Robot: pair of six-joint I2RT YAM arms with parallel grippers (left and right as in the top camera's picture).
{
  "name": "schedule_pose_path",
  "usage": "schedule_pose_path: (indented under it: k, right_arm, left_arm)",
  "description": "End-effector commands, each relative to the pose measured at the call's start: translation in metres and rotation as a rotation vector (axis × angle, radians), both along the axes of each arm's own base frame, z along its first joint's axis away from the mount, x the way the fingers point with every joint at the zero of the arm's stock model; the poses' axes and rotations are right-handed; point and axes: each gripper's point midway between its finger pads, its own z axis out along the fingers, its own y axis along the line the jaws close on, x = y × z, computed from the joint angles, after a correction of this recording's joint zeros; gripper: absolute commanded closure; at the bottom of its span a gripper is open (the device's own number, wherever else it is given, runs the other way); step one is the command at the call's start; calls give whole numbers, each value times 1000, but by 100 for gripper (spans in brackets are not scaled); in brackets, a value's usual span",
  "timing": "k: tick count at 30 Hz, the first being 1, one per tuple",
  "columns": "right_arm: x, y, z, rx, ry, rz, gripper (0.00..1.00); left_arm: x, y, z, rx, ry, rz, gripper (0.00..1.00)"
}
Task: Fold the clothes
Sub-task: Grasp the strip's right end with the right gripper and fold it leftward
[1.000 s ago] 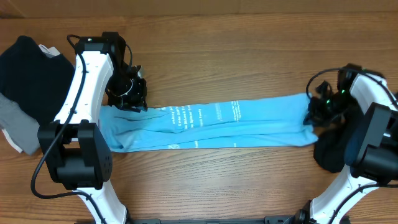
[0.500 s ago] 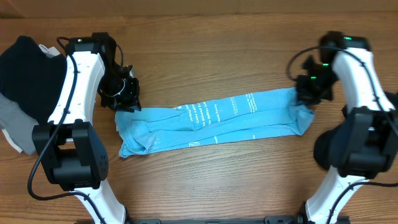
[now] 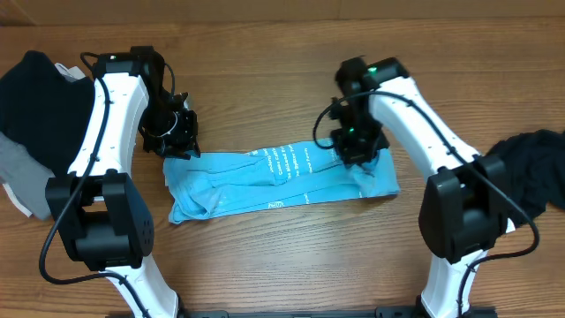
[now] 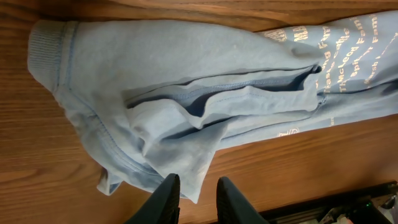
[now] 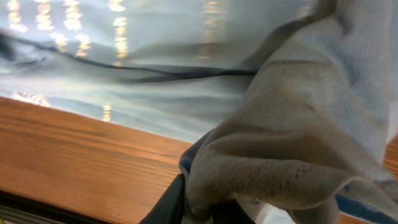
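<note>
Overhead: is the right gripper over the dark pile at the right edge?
No, the right gripper is over the light blue printed garment, mid-table.

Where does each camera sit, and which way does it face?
Overhead: above the table, looking straight down at the blue shirt; both arms show, left gripper and right gripper at the shirt's ends.
Left wrist: low over the shirt's ribbed end, facing down; own fingers at the bottom edge.
Right wrist: right against bunched cloth pinched in its fingers, wood beyond.
Shared: all three show the shirt's lettering.
</note>
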Motion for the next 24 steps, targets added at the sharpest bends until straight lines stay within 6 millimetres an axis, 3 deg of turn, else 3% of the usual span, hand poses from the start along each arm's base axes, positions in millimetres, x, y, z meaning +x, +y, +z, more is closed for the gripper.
schedule_pose_path:
  k: [1,4,9,18,20,23,24]
  right_arm:
    - [-6,17,-10,-4,28,22,85]
    - [-3,27,-15,1,9,28,82]
    - [21,44,-18,58,-90,-8,82]
    - [15,58,-17,89,-79,14,82]
    - [11,63,-17,89,-77,31,78]
    - [7,69,-17,89,-77,51,57]
    - [6,68,-18,84,-78,55,56]
  left_arm:
    - [-1,-2,12,-6,-33,6,76]
    - [-1,-2,12,-6,-33,6,76]
    - [-1,-2,12,-6,-33,6,76]
    - [-1,-2,12,-6,-34,6,76]
    - [-1,-2,12,-6,-34,6,76]
    - [-1,-2,12,-6,-33,6,76]
    - [-1,-2,12,-6,-33,6,76]
